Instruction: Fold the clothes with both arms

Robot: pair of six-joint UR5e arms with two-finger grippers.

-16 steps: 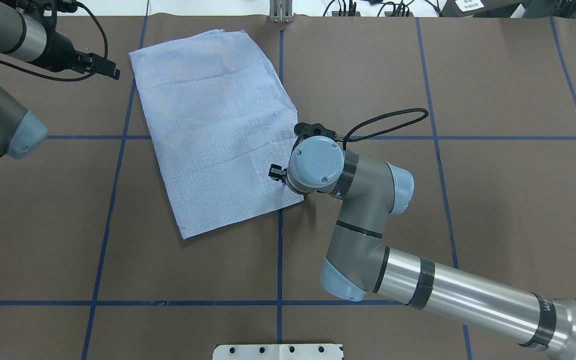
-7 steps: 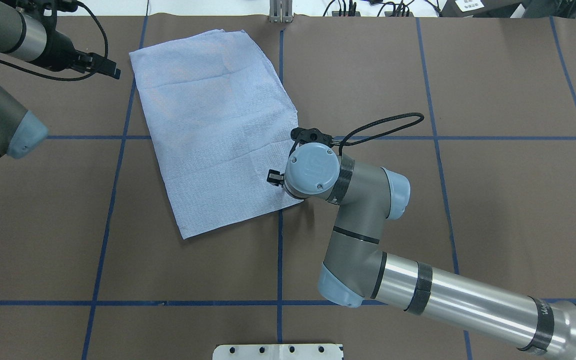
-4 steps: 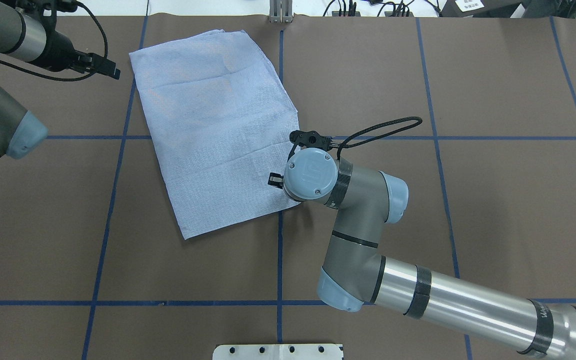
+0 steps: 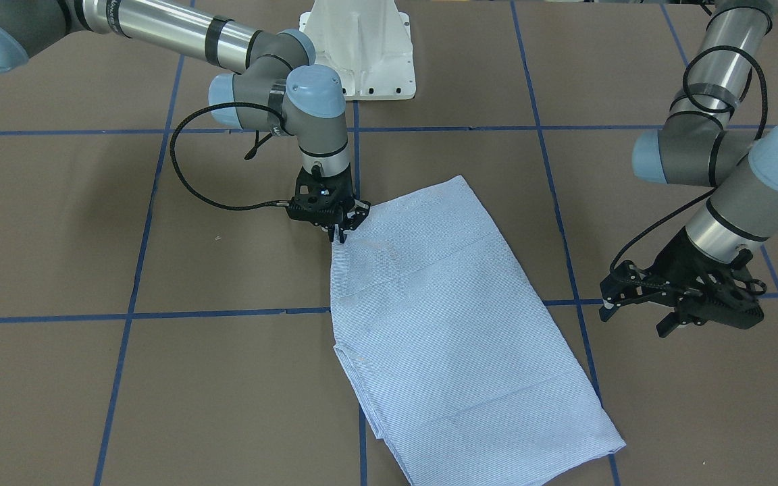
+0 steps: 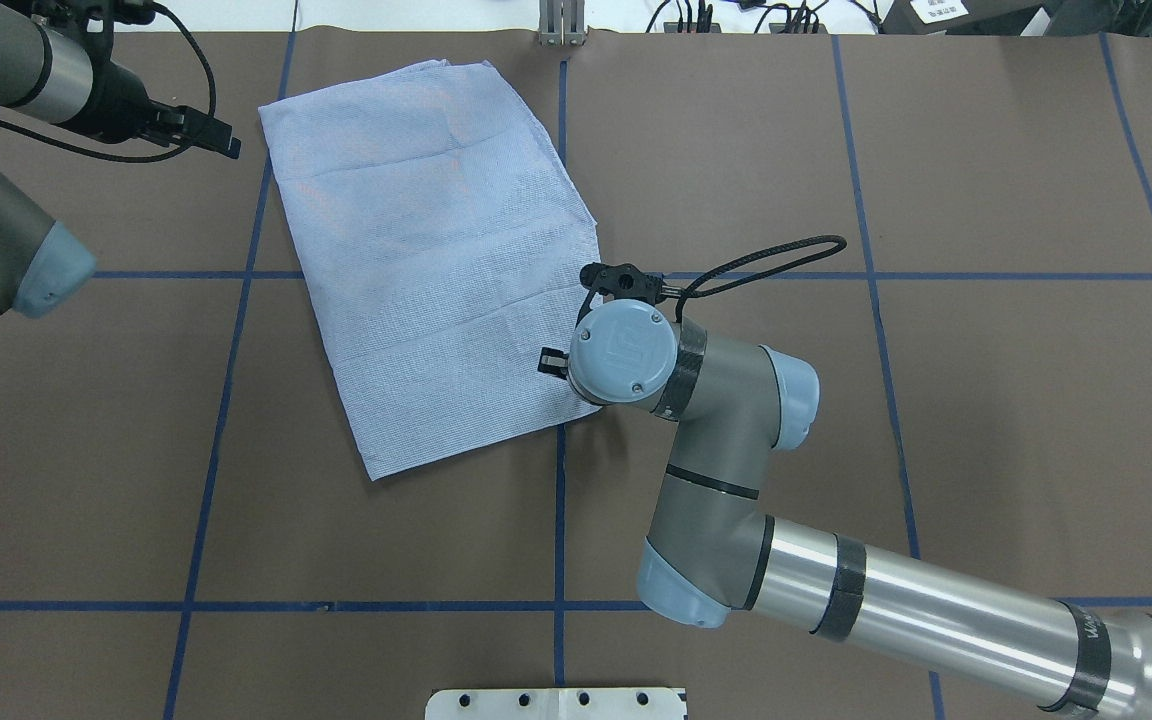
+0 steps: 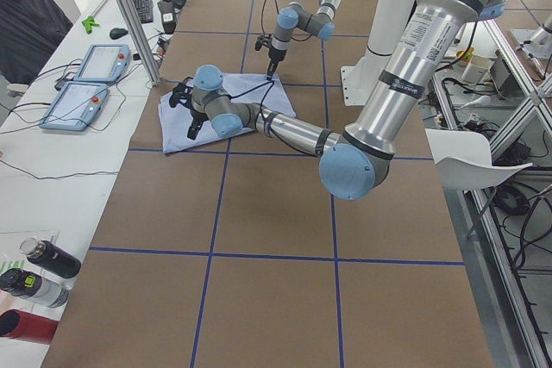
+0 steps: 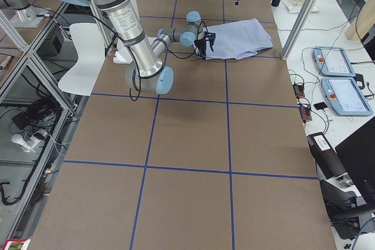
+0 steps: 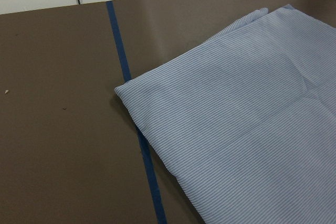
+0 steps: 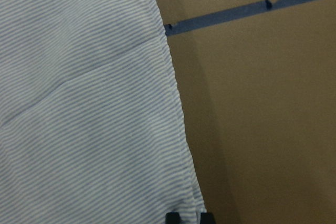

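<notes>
The light blue-and-white striped shirt (image 5: pixel 436 260) lies folded into a tilted rectangle on the brown table, left of centre and towards the far edge. My right gripper (image 4: pixel 339 233) points straight down at the shirt's near right corner (image 4: pixel 456 324). It is still closing on the shirt's edge; in the right wrist view the fingertips (image 9: pixel 173 217) straddle the hem of the fabric (image 9: pixel 79 103). My left gripper (image 5: pixel 224 137) hovers open and empty just off the shirt's far left corner, clear of the cloth (image 8: pixel 236 129). Collar, buttons and pocket are hidden.
Blue tape lines (image 5: pixel 236 300) grid the table. The white pedestal base (image 4: pixel 358 47) sits at the robot's edge. A metal post (image 5: pixel 561 25) stands at the far edge. Teach pendants (image 6: pixel 86 84), bottles (image 6: pixel 43 273) and a seated person (image 6: pixel 26 23) are on the operators' side.
My right wrist has shifted slightly towards the robot and to the left, staying at the shirt's corner. The left arm and the rest of the shirt have not moved.
</notes>
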